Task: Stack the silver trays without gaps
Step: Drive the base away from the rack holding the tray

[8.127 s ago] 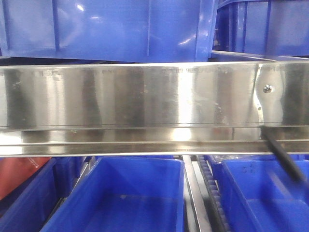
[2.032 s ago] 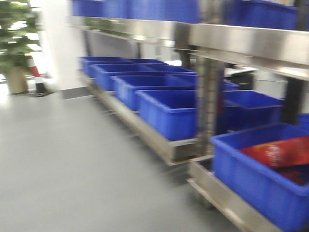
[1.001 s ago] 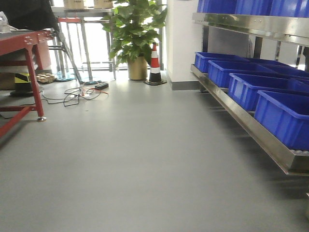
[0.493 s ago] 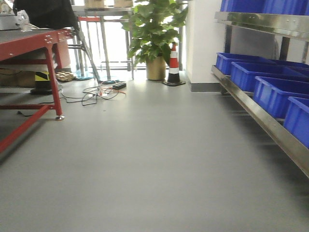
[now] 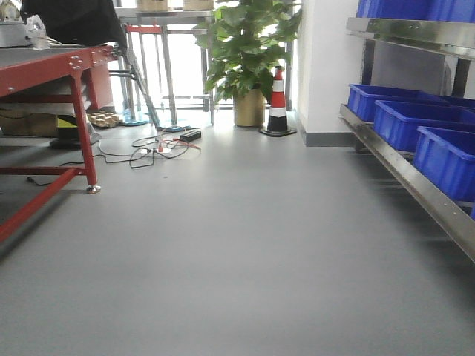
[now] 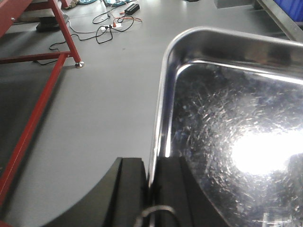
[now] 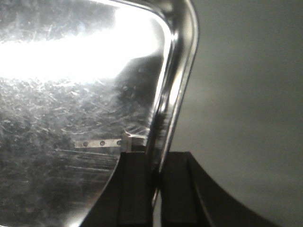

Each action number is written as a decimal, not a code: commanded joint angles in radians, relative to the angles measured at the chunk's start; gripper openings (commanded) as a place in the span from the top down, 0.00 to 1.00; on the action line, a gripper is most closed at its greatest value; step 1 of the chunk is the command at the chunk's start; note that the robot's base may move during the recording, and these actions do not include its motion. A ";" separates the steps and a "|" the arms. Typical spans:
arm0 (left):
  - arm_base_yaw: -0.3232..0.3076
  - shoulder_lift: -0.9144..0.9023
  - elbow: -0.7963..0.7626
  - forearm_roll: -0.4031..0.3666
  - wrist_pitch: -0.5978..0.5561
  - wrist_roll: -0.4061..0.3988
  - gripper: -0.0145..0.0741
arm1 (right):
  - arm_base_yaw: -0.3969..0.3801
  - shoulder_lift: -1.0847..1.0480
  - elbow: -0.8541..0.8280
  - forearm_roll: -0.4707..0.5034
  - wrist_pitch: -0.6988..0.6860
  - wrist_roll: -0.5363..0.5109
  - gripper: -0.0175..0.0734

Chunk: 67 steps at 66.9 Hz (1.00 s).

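Note:
A silver tray (image 6: 236,127) fills the right of the left wrist view; its scratched shiny floor reflects a bright light. My left gripper (image 6: 150,177) is shut on the tray's left rim, one black finger on each side. The same tray (image 7: 71,94) fills the left of the right wrist view. My right gripper (image 7: 155,177) is shut on its right rim. The tray hangs between both grippers above the grey floor. No tray and no gripper show in the front view.
The front view looks along a grey floor (image 5: 245,245). A red-framed table (image 5: 52,89) stands at the left, with cables (image 5: 159,148) beyond it. A potted plant (image 5: 249,67) and a traffic cone (image 5: 278,104) stand at the back. A steel shelf with blue bins (image 5: 415,126) runs along the right.
The front view has turned away from the close shelf rail and swung left past the bins to the open floor; the red table and plant have come into view, and the shelf has slid rightward.

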 commanded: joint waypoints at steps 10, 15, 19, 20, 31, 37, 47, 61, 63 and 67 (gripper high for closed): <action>-0.004 -0.001 -0.005 0.077 -0.021 -0.023 0.86 | 0.009 -0.003 -0.006 0.018 -0.009 -0.035 0.83; -0.004 -0.001 -0.005 0.077 -0.021 -0.023 0.86 | 0.009 -0.003 -0.006 0.018 -0.009 -0.035 0.83; -0.004 -0.001 -0.005 0.077 -0.021 -0.023 0.86 | 0.009 -0.003 -0.006 0.018 -0.009 -0.035 0.83; -0.004 -0.001 -0.005 0.077 -0.021 -0.023 0.86 | 0.009 -0.003 -0.006 0.018 -0.009 -0.035 0.83; -0.004 -0.001 -0.005 0.077 -0.021 -0.023 0.86 | 0.009 -0.003 -0.006 0.018 -0.009 -0.035 0.83; -0.004 -0.001 -0.005 0.077 -0.021 -0.023 0.86 | 0.009 -0.003 -0.006 0.018 -0.014 -0.035 0.83; -0.004 -0.001 -0.005 0.079 -0.021 -0.023 0.86 | 0.009 -0.003 -0.006 0.018 -0.019 -0.035 0.83; -0.004 -0.001 -0.005 0.079 -0.021 -0.023 0.86 | 0.009 -0.003 -0.006 0.018 -0.033 -0.035 0.83; -0.004 -0.001 -0.005 0.079 -0.021 -0.023 0.86 | 0.009 -0.003 -0.006 0.018 -0.033 -0.035 0.83; -0.004 -0.001 -0.005 0.079 -0.021 -0.023 0.86 | 0.009 -0.003 -0.006 0.018 -0.033 -0.035 0.83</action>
